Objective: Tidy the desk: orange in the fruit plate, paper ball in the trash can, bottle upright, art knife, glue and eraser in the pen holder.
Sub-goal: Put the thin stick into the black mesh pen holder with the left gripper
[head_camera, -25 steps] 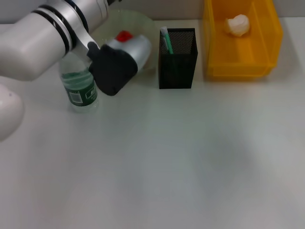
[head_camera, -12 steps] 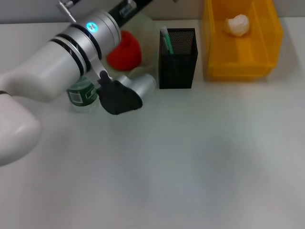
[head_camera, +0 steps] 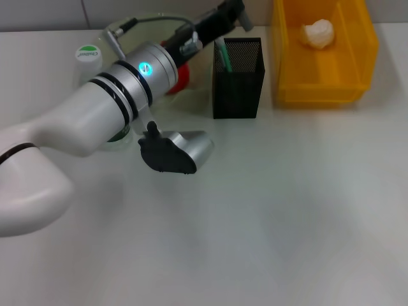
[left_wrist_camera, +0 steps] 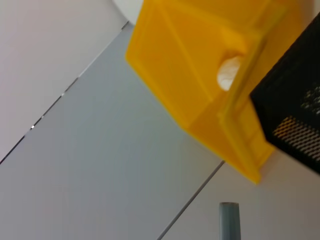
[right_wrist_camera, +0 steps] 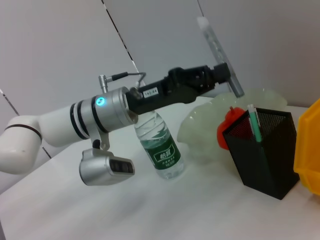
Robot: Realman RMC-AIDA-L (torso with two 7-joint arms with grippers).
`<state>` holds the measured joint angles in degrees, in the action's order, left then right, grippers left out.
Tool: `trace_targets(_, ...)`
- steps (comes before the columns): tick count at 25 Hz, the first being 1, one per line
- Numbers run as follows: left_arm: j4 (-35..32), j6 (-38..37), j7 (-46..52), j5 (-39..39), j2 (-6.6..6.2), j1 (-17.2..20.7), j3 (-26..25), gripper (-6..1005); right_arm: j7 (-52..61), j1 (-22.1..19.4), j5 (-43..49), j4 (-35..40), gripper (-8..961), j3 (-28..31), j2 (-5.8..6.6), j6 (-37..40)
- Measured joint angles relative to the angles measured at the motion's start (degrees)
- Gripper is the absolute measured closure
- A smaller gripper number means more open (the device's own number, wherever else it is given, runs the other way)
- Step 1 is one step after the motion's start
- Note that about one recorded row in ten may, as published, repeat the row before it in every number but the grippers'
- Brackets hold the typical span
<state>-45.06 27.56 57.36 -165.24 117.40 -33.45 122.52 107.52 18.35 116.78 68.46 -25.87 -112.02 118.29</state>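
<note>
Overhead, left hand (right_wrist_camera: 226, 75) above pen holder (right_wrist_camera: 263, 150)

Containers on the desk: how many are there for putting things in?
3: the fruit plate behind the left gripper, the pen holder in the middle, the trash can on the right.

Head overhead — wrists low, sideways

The flat white surface (head_camera: 274, 210) carries all the things and takes up most of the head view. Behind it stands a pale grey wall (right_wrist_camera: 65, 45) with thin dark seams that cross it at a slant. In the left wrist view, this wall (left_wrist_camera: 90, 150) looks to be made of joined panels.
</note>
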Motion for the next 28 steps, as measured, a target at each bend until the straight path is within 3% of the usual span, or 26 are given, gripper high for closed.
trace_targets(2,2.90,0.25,-1.12,0.02,1.07,-1.66,-0.87,803,-0.09,-0.10,0.00,0.00,279,-0.10,-0.08,0.07)
trace_targets(7,5.44,-0.19,-3.34,0.02,1.66,-3.25,-2.03,802,-0.22,-0.10,0.00,0.00,278,-0.14,-0.13,0.17)
trace_targets(28,10.24,1.67,-9.23,-0.26,1.74,-4.01,-1.38,795,-0.30,-0.06,-0.04,-1.42,274,0.13,-0.22,-0.07)
